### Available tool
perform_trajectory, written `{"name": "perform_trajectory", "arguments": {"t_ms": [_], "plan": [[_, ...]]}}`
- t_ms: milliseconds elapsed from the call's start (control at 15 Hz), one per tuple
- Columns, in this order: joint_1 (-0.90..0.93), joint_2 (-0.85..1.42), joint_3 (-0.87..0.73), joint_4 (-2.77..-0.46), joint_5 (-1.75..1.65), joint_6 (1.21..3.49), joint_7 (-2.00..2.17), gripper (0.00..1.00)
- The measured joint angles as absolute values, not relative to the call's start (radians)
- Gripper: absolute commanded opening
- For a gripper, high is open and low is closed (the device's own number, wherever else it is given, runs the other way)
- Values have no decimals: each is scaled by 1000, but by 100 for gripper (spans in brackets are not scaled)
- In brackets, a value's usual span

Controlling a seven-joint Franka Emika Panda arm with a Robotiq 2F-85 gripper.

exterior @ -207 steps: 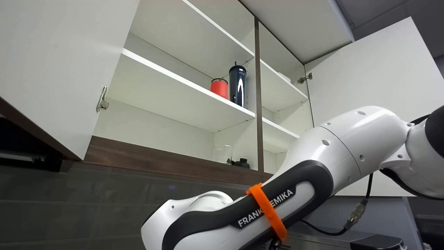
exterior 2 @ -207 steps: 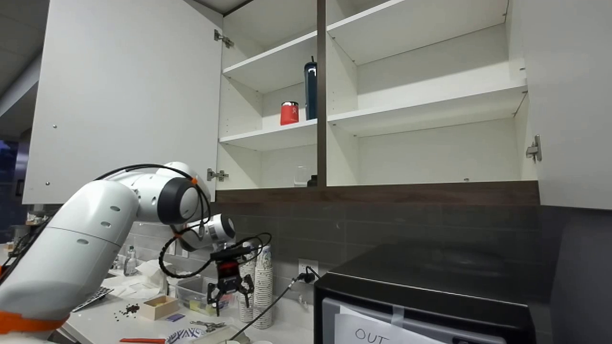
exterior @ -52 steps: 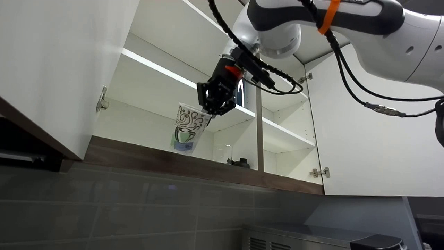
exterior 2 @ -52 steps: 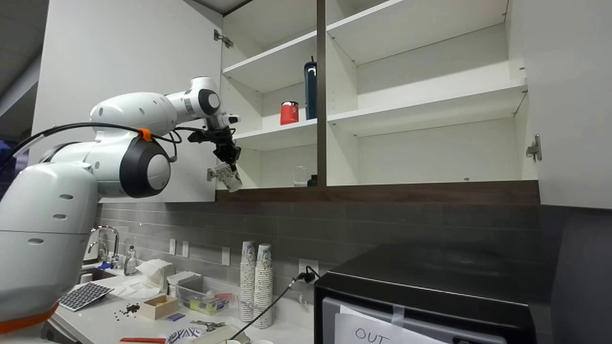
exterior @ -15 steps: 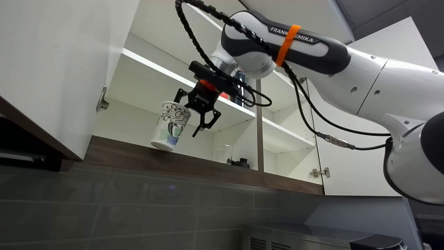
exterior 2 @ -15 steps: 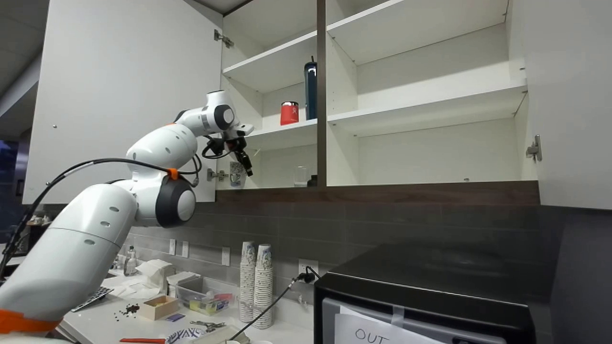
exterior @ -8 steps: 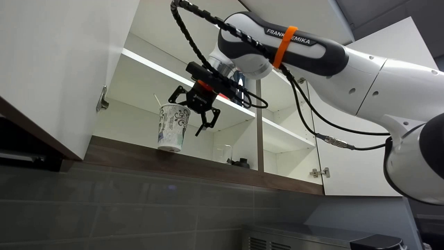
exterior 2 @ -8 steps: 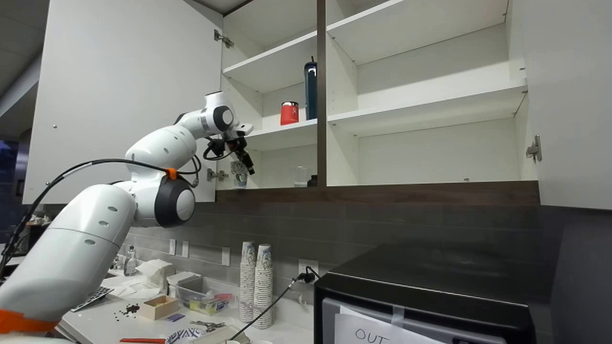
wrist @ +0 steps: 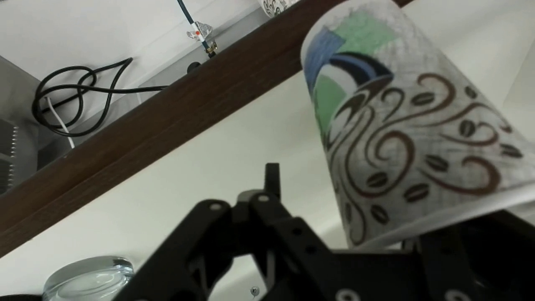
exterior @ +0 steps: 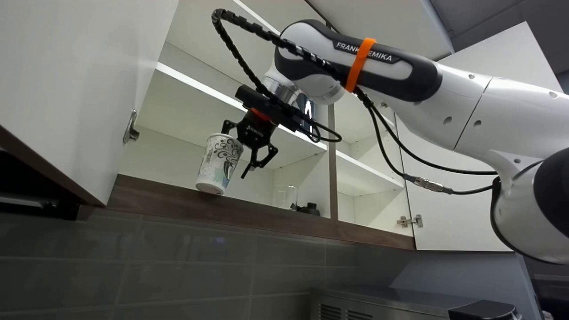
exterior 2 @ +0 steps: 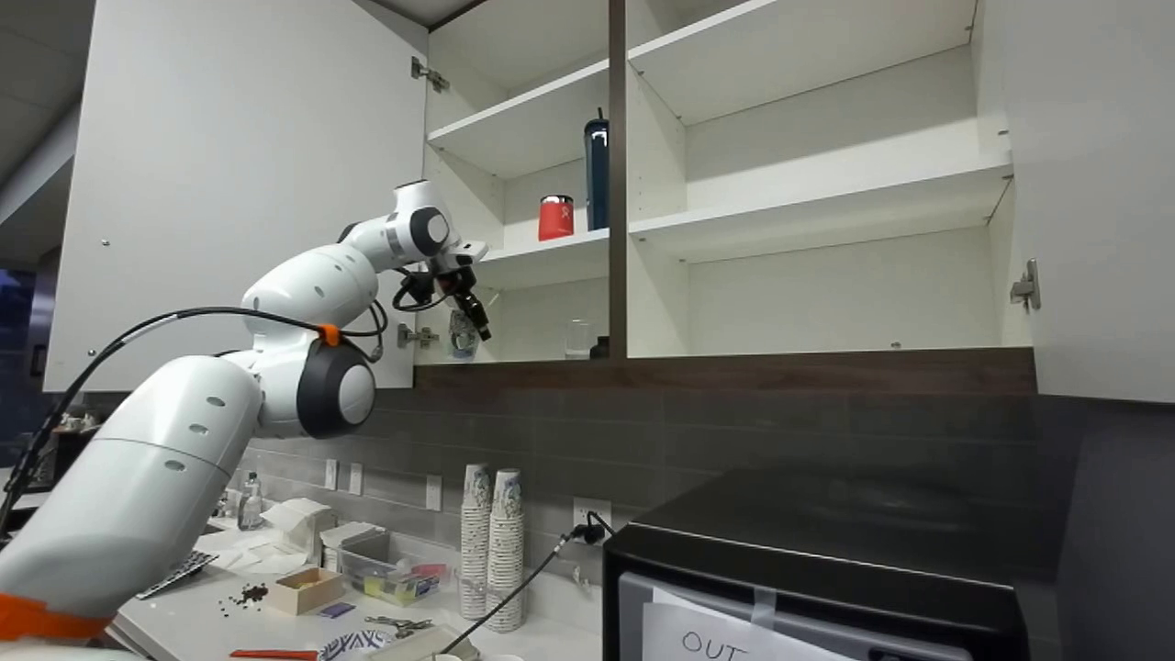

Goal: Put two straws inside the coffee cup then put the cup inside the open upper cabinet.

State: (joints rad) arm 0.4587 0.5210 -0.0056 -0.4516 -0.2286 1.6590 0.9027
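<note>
Landmark: dark wood rail [exterior: 266,218] along the bottom front of the upper cabinet [exterior: 151,155].

Coffee cup [exterior: 218,166]: mouth up but tilted, low over the rail; base contact cannot be told. Gripper [exterior: 237,166], above the rail: jaws apart, no two-sided grip. One finger [wrist: 272,179] stands free of the cup; the other vanishes past the rim (inside the mouth or beyond it, cannot tell). Judgement: the hidden finger bears on the cup, hence the tilt, perhaps to work it inward past the rail. Straws: none made out with certainty.

Red cup [exterior 2: 555,220] and dark bottle [exterior 2: 597,174] stand on a shelf above the rail, presumably out of the way. Clear glass [exterior: 285,196] just behind the rail, apart from the coffee cup.

Writing: above the rail, arm [exterior: 444,98] reads FRANK and EMIKA, split by an orange band [exterior: 361,64]; gripper body seems to read ROBOTIQ. Below the rail, paper [exterior 2: 716,624] taped to a black appliance [exterior 2: 826,523]: OUT, remainder not in view.
</note>
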Motion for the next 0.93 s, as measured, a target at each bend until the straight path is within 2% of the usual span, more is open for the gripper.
{"name": "perform_trajectory", "arguments": {"t_ms": [200,467,800,933], "plan": [[461,518,-14,-449,-235,1664,903,3],[472,515,-23,-446,-248,1681,903,0],[491,517,-27,-446,-259,1730,902,0],[496,517,-27,-446,-259,1736,896,29]]}}
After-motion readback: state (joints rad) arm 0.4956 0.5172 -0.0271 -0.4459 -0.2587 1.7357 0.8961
